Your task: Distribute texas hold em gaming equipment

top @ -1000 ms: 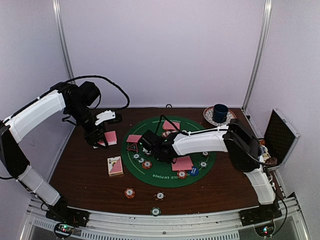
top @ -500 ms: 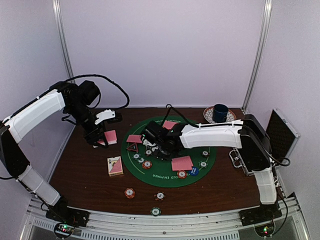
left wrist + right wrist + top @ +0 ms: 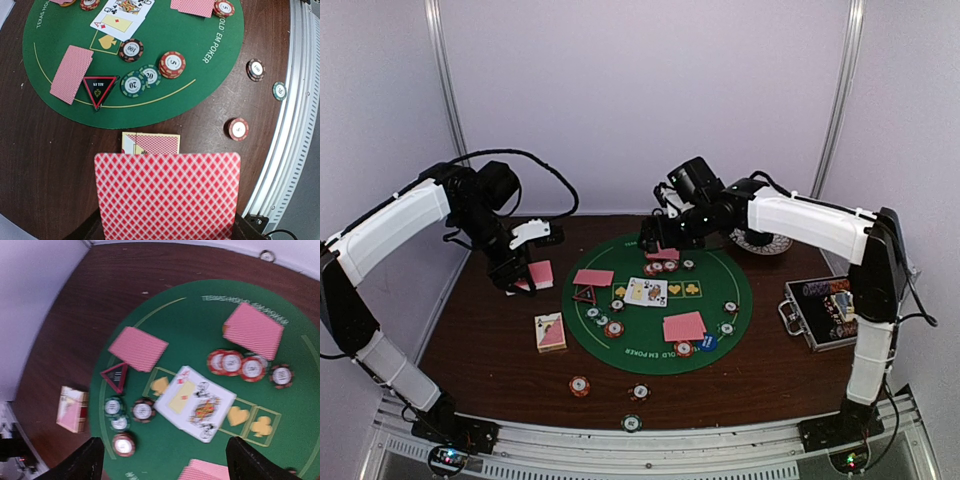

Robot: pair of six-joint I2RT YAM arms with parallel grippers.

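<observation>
Dark table [image 3: 480,350], green mat [image 3: 722,285], pale walls [image 3: 640,100], left end effector [image 3: 518,278] clamped on card [image 3: 167,190] deck, right end effector [image 3: 164,447] apart

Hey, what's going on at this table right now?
Two robot arms are laying out a poker game. The left gripper is shut on a deck of pink-backed cards, holding it above the wooden table beside the green mat. The right gripper hangs open over the mat, holding nothing. Two face-up cards lie mid-mat, with poker chips and face-down cards around them.
</observation>
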